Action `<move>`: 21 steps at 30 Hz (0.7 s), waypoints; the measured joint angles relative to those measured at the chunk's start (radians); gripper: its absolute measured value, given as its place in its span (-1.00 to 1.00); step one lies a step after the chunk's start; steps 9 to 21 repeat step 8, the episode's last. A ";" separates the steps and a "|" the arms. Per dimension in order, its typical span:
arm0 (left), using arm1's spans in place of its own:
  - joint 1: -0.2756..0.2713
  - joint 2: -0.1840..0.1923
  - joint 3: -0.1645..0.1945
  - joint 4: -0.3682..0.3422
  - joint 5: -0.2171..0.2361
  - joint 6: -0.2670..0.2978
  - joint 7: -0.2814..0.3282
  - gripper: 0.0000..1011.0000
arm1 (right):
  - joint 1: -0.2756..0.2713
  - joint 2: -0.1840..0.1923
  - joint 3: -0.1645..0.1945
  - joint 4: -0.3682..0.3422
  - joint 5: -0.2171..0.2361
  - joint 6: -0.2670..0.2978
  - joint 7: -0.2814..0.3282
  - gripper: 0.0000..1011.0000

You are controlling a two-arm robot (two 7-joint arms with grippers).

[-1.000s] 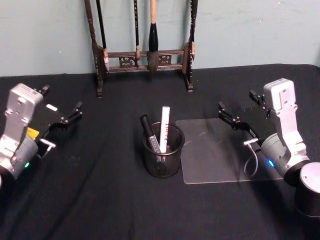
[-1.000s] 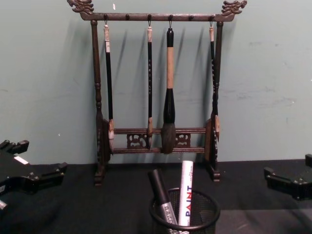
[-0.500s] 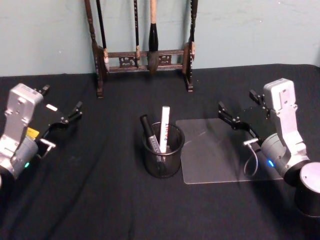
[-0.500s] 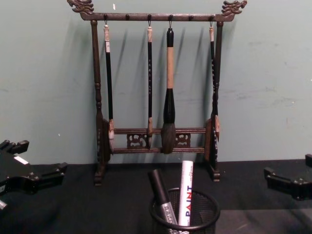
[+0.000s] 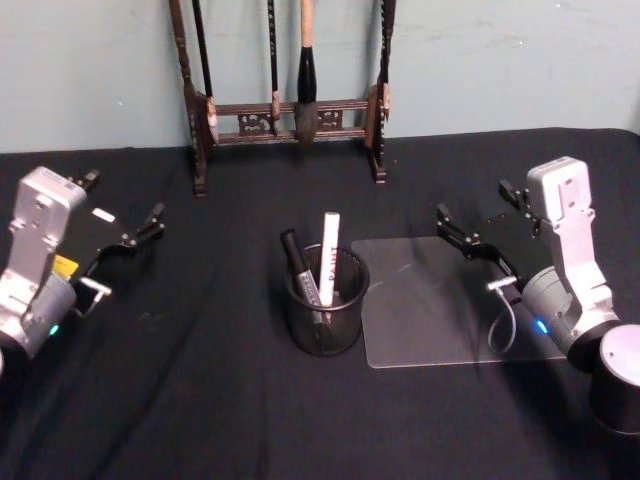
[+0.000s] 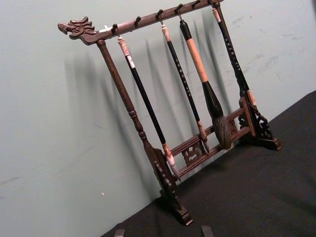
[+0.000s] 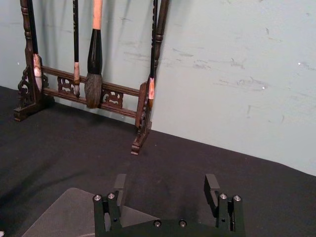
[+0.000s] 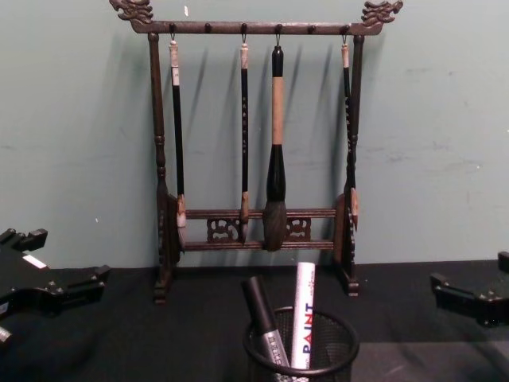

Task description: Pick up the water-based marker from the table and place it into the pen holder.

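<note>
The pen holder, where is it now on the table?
In the head view the pen holder stands at the table's centre, just left of the clear mat and in front of the brush rack, between both parked grippers.

"PAINT" in blue and red letters down the white marker point(image 8: 303, 318).

The right gripper point(image 7: 168, 190) sits low in the right wrist view, its two black fingers point(image 7: 120, 183) held wide apart with nothing between them. Beneath it lies a black tablecloth point(image 7: 187, 163), and a clear plastic sheet point(image 7: 64, 210) rests flat under the gripper's near side. Farther back, against a pale green wall point(image 7: 237, 74), stands a dark wooden brush rack point(image 7: 145, 106) with calligraphy brushes hanging; the thickest brush point(image 7: 93, 64) has a dark bristle head.
</note>
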State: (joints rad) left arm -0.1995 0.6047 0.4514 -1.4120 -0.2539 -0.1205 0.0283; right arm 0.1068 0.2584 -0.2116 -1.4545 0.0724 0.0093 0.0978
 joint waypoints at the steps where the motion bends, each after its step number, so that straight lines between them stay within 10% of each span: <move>1: 0.000 0.000 0.000 0.000 0.000 0.000 0.000 0.98 | 0.000 0.000 0.000 0.000 0.000 0.000 0.000 0.98; 21: 0.000 0.000 0.000 0.000 0.000 0.000 0.000 0.98 | 0.000 0.000 0.000 0.000 0.000 0.000 0.000 0.98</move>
